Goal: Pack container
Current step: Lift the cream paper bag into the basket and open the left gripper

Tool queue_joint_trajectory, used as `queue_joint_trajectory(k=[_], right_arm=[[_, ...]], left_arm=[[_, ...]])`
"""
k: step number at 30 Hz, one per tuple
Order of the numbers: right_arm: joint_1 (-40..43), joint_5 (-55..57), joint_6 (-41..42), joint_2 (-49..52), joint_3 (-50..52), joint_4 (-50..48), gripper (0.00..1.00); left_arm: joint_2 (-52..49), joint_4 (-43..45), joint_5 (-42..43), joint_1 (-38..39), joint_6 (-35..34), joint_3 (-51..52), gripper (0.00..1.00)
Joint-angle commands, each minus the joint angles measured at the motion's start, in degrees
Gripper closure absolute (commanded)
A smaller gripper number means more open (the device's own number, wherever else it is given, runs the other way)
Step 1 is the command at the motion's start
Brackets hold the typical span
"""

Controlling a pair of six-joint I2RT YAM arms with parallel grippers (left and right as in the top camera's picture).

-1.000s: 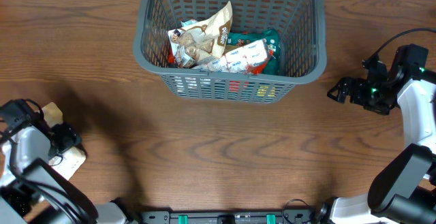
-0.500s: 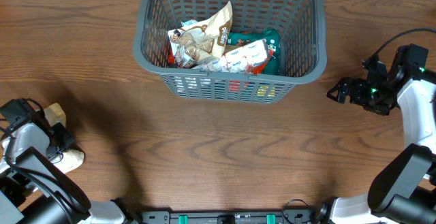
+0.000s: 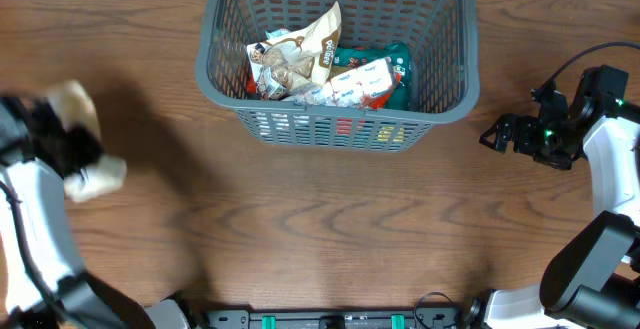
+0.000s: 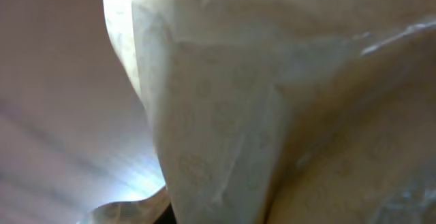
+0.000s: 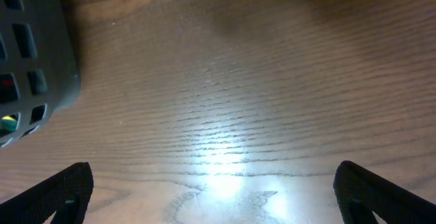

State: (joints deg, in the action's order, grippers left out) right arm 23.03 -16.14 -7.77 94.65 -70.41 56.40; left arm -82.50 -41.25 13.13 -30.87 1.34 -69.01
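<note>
The container [image 3: 452, 101], a dark grey slotted basket, stands at the back middle of the table with several snack packets [image 3: 325, 67] inside. At the far left my left gripper [image 3: 72, 147] is shut on a pale beige snack packet [image 3: 78, 104], blurred in the overhead view. That packet [image 4: 272, 101] fills the left wrist view and hides the fingers. My right gripper [image 3: 493, 134] hovers open over bare wood to the right of the basket; its dark fingertips [image 5: 65, 190] stand wide apart with nothing between them. A corner of the container [image 5: 41, 54] shows in the right wrist view.
The wooden table [image 3: 330, 229] stretches in front of the basket. A black rail [image 3: 330, 320] runs along the near edge.
My left gripper closed on the beige packet at the near left and has lifted it toward the back. The right arm and the basket have not moved.
</note>
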Motion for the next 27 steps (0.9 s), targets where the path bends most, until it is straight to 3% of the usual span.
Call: queue_joint_trajectory(k=[1,6,10,19,27], right_arm=[[-0.2,-0.6,-0.7,-0.9,0.0,0.1,0.01],[-0.2,-0.6,-0.7,-0.9,0.0,0.2,0.01],[-0.2,-0.6,-0.6,-0.9,0.0,0.2,0.01],[-0.2,-0.7,-0.6,-0.9,0.0,0.2,0.01],[-0.2,-0.8,-0.6,-0.9,0.0,0.7,0.01]], left_arm=[[2.4,-5.3,2.7,7.0,2.3,-14.3,0.95],[2.0,-10.0,2.7,18.2,8.2,-30.8,0.95],[1.6,-9.6,2.7,28.0,17.7,-37.8,0.95],[-5.3,-8.1,2.7,48.2,42.8,-39.0,0.94],[-17.9,-6.7,2.7,55.5,59.6,-39.0,0.94]])
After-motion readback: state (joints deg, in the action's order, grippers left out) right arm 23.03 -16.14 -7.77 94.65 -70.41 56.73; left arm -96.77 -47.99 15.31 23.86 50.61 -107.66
